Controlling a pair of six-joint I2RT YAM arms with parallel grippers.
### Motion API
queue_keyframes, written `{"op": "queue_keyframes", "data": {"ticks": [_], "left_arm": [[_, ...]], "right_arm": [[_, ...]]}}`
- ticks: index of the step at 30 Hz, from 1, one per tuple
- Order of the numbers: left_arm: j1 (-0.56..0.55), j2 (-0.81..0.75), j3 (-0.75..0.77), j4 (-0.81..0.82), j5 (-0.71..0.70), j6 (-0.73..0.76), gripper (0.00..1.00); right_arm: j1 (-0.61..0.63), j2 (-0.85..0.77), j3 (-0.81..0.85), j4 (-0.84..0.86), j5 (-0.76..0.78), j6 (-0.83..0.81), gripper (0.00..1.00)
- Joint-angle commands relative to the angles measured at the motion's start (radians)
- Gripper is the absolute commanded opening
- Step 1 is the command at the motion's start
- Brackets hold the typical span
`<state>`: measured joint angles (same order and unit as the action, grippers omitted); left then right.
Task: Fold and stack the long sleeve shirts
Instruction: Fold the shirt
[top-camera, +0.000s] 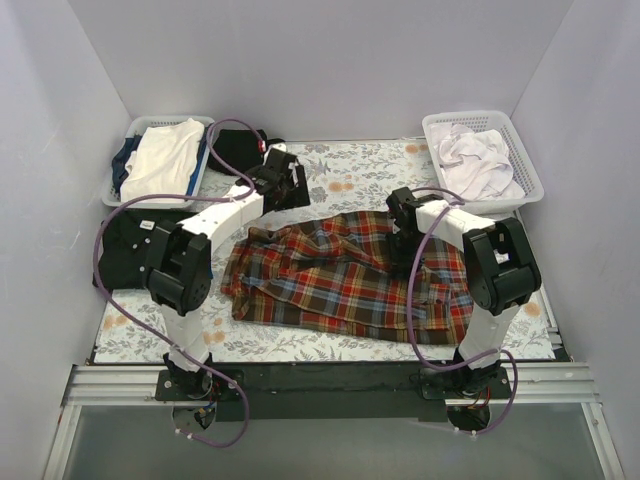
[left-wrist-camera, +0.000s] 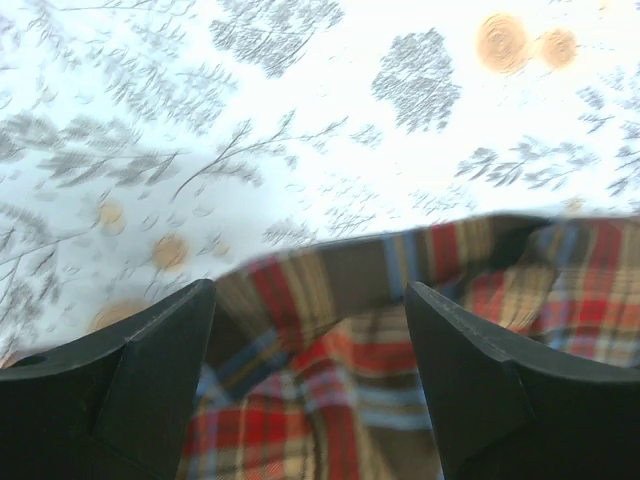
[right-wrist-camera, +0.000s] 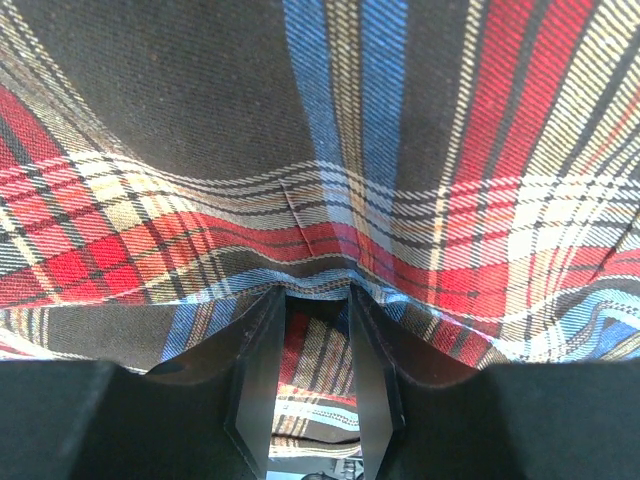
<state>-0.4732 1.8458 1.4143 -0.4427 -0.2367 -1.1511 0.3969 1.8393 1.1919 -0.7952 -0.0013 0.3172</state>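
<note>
Right gripper (right-wrist-camera: 316, 296) is pinched on a fold of the plaid shirt (top-camera: 340, 280), at its far-right part. Left gripper (left-wrist-camera: 310, 292) hangs with jaws apart over its far-left edge. The plaid lies rumpled, unfolded. Left of it, one black shirt (top-camera: 125, 245) looks folded. So one seems done, one is left to fold, then stacking. Count: two shirts, two baskets (top-camera: 468, 116).

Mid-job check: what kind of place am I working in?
Probably an enclosed lab folding station: plain walls box in a floral-covered table, with laundry baskets at both far corners.
</note>
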Motion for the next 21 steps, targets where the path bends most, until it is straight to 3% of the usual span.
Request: {"op": "queue_keyframes", "data": {"ticks": [1, 5, 15, 18, 21], "left_arm": [[0.005, 0.142, 0.175, -0.054, 0.106, -0.004, 0.76], [0.002, 0.237, 0.229, -0.149, 0.235, 0.007, 0.72], [-0.015, 0.132, -0.017, -0.148, 0.359, 0.065, 0.70], [-0.031, 0.112, -0.072, -0.142, 0.367, 0.076, 0.62], [-0.059, 0.119, -0.095, -0.145, 0.350, 0.090, 0.39]], "right_arm": [[0.002, -0.008, -0.087, -0.022, 0.055, -0.004, 0.40], [0.000, -0.020, -0.097, -0.016, 0.067, -0.004, 0.40], [0.002, -0.003, -0.060, -0.016, 0.058, -0.004, 0.39], [0.002, 0.005, -0.058, -0.013, 0.063, -0.006, 0.39], [0.002, 0.011, -0.055, -0.010, 0.061, -0.009, 0.38]]}}
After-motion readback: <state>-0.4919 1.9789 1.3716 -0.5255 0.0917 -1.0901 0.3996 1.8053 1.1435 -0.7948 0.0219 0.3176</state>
